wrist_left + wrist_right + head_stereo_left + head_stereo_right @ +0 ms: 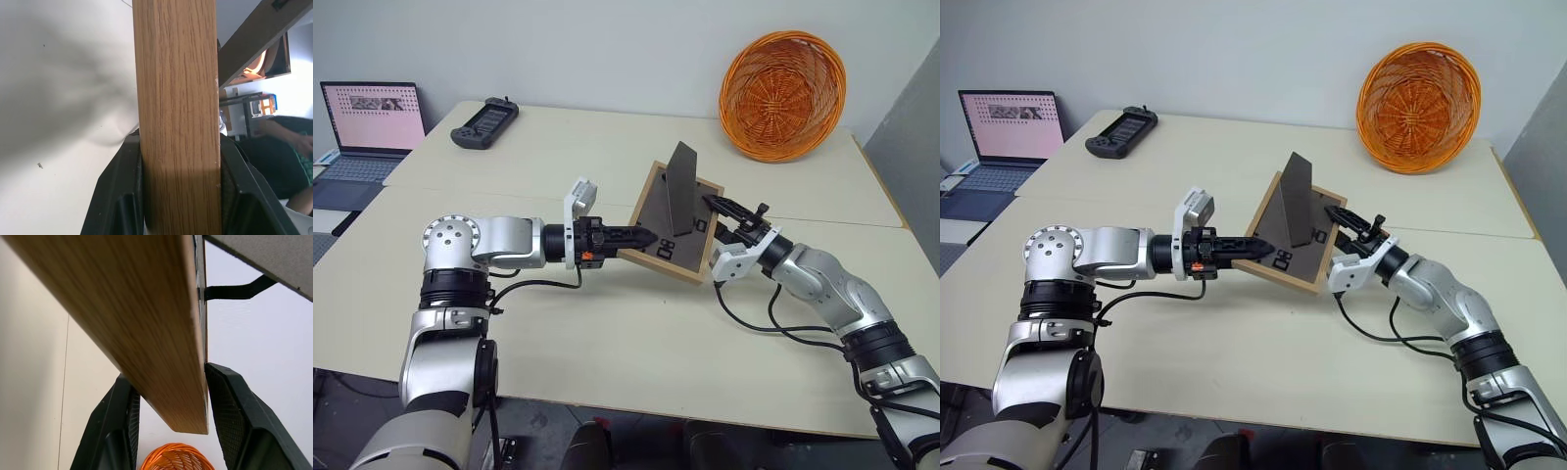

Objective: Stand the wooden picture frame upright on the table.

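Our left gripper (641, 237) is clamped on the left edge of the frame (658, 227), its fingers (120, 196) pressed against both faces of the wood. Our right gripper (729, 217) straddles the frame's right edge with its fingers (234, 421) close on either side; whether they touch it we cannot tell. The frame is lifted clear of the table (636, 333), tilted, grey back toward us, stand (682, 186) folded out. It hangs over the table's middle, just nearer than the seam. A basket (783, 94) sits at the far right corner, a controller (484, 123) at the far left.
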Available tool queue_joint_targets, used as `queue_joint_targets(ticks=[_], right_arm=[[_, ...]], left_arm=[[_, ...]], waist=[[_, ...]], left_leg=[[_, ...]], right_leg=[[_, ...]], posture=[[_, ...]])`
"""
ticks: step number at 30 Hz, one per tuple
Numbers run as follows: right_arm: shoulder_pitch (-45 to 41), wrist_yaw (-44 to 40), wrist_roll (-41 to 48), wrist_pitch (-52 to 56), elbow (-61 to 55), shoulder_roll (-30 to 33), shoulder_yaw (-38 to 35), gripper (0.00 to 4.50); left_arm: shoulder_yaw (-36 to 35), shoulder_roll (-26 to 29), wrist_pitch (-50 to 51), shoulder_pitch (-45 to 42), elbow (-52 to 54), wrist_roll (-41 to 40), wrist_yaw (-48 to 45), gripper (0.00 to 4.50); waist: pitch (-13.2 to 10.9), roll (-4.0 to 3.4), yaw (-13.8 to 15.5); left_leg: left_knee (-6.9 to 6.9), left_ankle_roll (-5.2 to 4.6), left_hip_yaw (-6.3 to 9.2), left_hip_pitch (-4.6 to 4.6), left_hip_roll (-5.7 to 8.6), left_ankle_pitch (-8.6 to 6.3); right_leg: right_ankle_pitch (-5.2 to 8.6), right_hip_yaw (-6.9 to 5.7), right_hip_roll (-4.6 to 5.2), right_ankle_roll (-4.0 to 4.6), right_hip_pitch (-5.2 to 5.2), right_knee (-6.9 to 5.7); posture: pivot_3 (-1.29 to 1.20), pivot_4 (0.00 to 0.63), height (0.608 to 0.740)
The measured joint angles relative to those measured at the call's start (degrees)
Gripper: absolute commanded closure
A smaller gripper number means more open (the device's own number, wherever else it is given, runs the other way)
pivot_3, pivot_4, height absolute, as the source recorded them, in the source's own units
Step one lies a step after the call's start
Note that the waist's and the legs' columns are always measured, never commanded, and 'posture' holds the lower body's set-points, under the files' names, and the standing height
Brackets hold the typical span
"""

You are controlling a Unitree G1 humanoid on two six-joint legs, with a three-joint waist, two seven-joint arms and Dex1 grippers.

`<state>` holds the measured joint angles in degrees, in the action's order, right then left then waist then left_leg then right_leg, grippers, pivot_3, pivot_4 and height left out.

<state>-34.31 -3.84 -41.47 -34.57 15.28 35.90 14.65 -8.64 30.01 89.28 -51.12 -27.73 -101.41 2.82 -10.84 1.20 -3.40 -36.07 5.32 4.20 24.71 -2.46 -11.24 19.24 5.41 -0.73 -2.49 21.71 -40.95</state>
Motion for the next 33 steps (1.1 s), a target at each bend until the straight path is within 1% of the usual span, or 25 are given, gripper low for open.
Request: queue_joint_targets(ticks=[11, 13, 16, 17, 22, 25, 30, 32, 33], right_arm=[[-0.06, -0.2, -0.02, 0.98, -0.13, -0.35, 0.01, 2.87], [-0.07, -0.41, -0.02, 1.2, -0.31, -0.35, 0.01, 2.87], [0.03, -1.9, 0.03, 1.35, -0.38, -0.35, 0.36, 2.87], [0.04, -2.03, 0.06, 1.34, -0.38, -0.41, 0.36, 2.87], [0.04, -2.39, 0.07, 1.39, -0.39, -0.41, 0.35, 2.87], [0.06, -2.41, 0.07, 1.39, -0.39, -0.4, 0.35, 2.87], [0.1, -2.4, 0.07, 1.29, -0.39, -0.4, 0.35, 2.87], [0.1, -2.4, 0.07, 1.11, -0.38, -0.38, 0.36, 3.15], [0.11, -2.4, 0.07, 0.87, -0.38, -0.31, 0.36, 3.2]], left_arm=[[1.85, 0.79, -2.24, 0.82, 0.14, -3.32, 1.59, 3.21], [2.04, 0.91, -2.5, 0.88, 0.2, -3.6, 1.64, 2.51], [2.25, 1.4, -3.53, 0.84, 1.86, -3.58, 2.23, 2.05], [2.37, 1.56, -3.59, 0.84, 2.3, -3.59, 2.38, 1.78], [3.55, 1.89, -3.61, 0.85, 3.07, -3.64, 2.35, 0.78], [3.83, 2.62, -3.55, 0.85, 3.15, -3.55, 1.39, 0.78], [3.76, 4.85, -3.32, 0.96, 5.11, -1.03, -2.59, 0.78], [3.69, 5.47, -3.27, 1.12, 5.83, 0.28, -4.7, 0.77], [3.59, 5.82, -3.27, 1.21, 5.86, 0.76, -5.64, 0.77]], waist=[[0.0, 0.0, 0.0], [0.0, 0.0, 0.01], [0.0, 0.0, 0.01], [0.0, 0.0, 0.01], [0.0, 0.0, 0.04], [0.0, 0.0, 0.01], [0.0, 0.0, 0.02], [0.0, 0.0, 0.03], [0.0, 0.0, 0.02]], left_leg=[[0.0, 0.0, 0.0, 0.0, 0.0, 0.0], [0.0, 0.0, 0.0, 0.0, 0.0, 0.0], [0.0, 0.0, 0.0, 0.0, 0.0, 0.0], [0.0, 0.0, 0.0, 0.0, 0.0, 0.0], [0.0, 0.0, 0.01, 0.0, 0.0, 0.0], [-0.01, 0.0, 0.01, 0.0, 0.0, 0.0], [0.0, 0.0, 0.01, 0.0, 0.01, 0.0], [0.0, 0.0, 0.0, 0.0, 0.01, 0.0], [0.0, 0.0, 0.0, 0.0, 0.01, 0.0]], right_leg=[[0.0, 0.0, 0.0, 0.0, 0.0, 0.0], [0.0, 0.0, 0.0, 0.0, 0.0, 0.0], [0.0, 0.0, 0.0, 0.0, 0.0, 0.0], [0.0, 0.0, 0.0, 0.0, 0.0, 0.0], [0.0, 0.0, 0.0, 0.0, 0.0, 0.0], [0.0, 0.0, 0.0, 0.0, 0.0, 0.0], [0.0, -0.01, 0.0, 0.0, 0.0, 0.0], [0.0, 0.0, 0.0, 0.0, 0.0, 0.0], [0.0, -0.01, 0.0, 0.0, 0.0, 0.0]], posture=[[0.0, 0.15, 0.74], [0.0, 0.15, 0.74], [0.0, 0.15, 0.74], [0.0, 0.15, 0.74], [0.0, 0.15, 0.74], [0.0, 0.15, 0.74], [0.0, 0.15, 0.74], [0.0, 0.15, 0.74], [0.0, 0.15, 0.74]])
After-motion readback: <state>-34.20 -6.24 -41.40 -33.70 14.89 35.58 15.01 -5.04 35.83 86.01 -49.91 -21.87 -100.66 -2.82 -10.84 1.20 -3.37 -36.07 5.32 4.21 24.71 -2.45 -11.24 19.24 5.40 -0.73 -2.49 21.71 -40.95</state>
